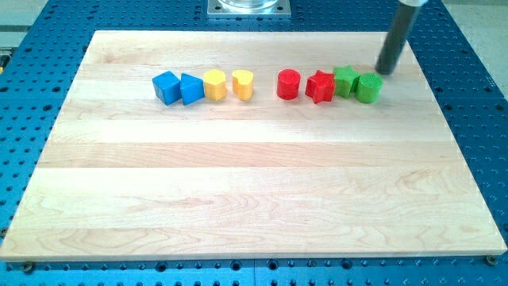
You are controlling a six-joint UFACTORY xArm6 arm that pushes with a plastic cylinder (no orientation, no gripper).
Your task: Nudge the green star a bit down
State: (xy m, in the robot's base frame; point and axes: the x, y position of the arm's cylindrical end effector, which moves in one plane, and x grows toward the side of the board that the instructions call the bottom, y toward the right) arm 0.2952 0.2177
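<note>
Wooden board (238,206): bare near edge. Green star (344,80): row's right part, between red star (320,86) and green cylinder (368,87). My tip (386,71): empty, holding nothing, above-right of cylinder. Advice: reposition directly above star, push short, straight down.

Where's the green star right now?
The green star sits in the row toward the view's upper right, between the red star and the green cylinder. My tip is just up-right of it.
</note>
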